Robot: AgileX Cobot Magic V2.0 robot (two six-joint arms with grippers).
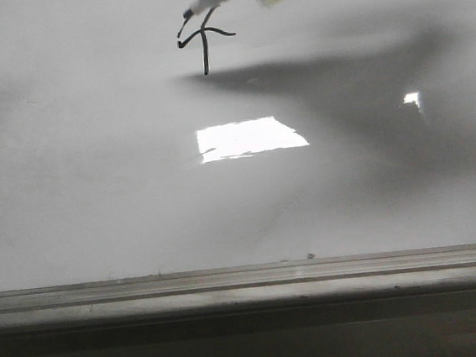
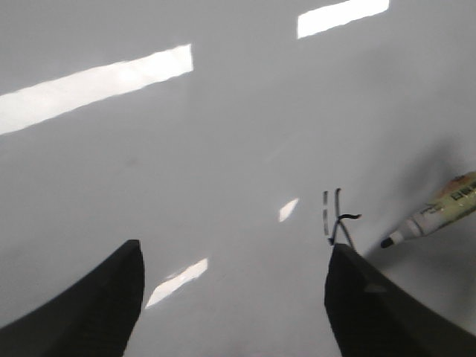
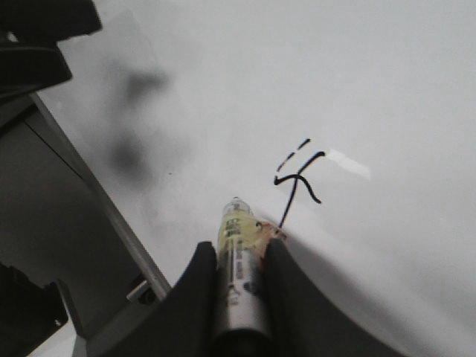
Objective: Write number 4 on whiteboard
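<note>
The whiteboard [image 1: 95,184] fills the front view, glossy white-grey. The number 4 [image 1: 205,42] is drawn near its top: a vertical stem, a wavy bar and short dashes. It also shows in the left wrist view [image 2: 338,217] and the right wrist view [image 3: 296,182]. My right gripper [image 3: 239,256] is shut on a marker [image 3: 239,275]. The marker's black tip [image 1: 188,14] is held off the board, clear of the figure. The marker also shows in the left wrist view [image 2: 435,212]. My left gripper [image 2: 234,297] is open and empty over bare board, left of the figure.
A grey metal tray edge [image 1: 248,283] runs along the board's near side. A bright rectangular light reflection [image 1: 247,137] lies below the figure. The right arm's shadow [image 1: 354,74] crosses the board's right part. The board's frame edge [image 3: 111,216] shows in the right wrist view.
</note>
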